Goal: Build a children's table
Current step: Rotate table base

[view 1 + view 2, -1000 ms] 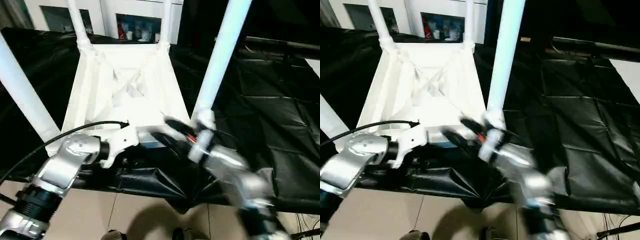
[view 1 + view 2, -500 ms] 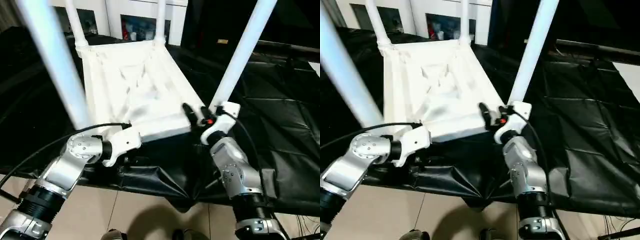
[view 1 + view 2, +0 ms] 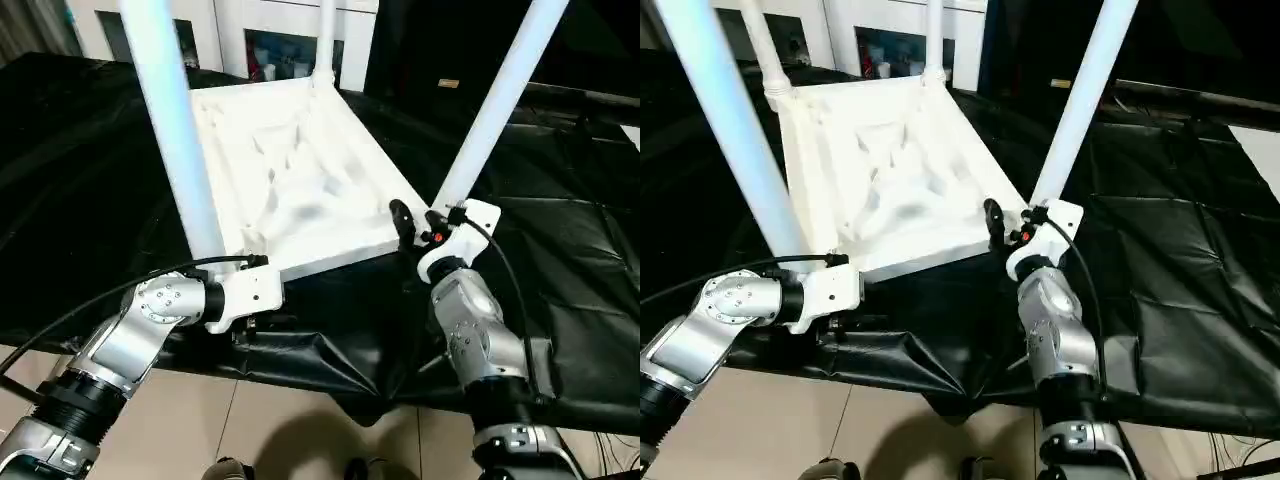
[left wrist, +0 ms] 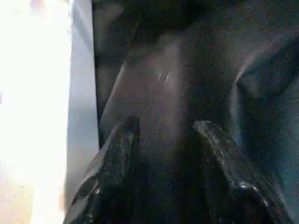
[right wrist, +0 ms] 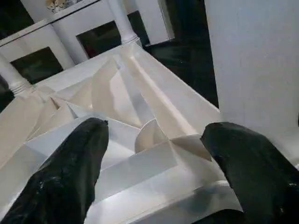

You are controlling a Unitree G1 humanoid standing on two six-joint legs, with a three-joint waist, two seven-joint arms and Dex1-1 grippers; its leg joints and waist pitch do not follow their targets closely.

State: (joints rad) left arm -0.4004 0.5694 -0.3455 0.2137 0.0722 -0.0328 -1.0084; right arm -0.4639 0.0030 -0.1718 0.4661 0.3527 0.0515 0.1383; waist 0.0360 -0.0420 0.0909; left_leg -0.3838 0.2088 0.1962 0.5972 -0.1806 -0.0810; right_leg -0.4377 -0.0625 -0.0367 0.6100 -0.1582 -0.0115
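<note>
Upside down on the black-sheeted desk (image 3: 560, 260) lies the all-white plastic children's table (image 3: 300, 190), its ribbed underside up and its long tapered tubular legs standing in the corner sockets — it occupies the middle of the desk, with its near edge resting on the sheet towards the desk's front edge. Four legs can be counted in the right eye view, so the step in hand is judged to be turning or tipping the table rather than fitting a leg.

The right claw (image 3: 420, 228) is spread wide and holds nothing; it is seen at the near right corner, just beside the foot of the near right leg (image 3: 495, 105), and in its wrist view the fingers (image 5: 70, 182) frame the corner ribs. The left claw (image 4: 168, 154) is about half open over black sheet, with nothing between its fingers, below the table's near left edge.

For a clean tip, both near corners are best supported evenly — a push on one corner alone could twist the top or loosen a leg.

Whether the legs are fully seated cannot be told. The leg tops are cut off by the picture edge, and the left claw is hidden behind its wrist in the head views.
</note>
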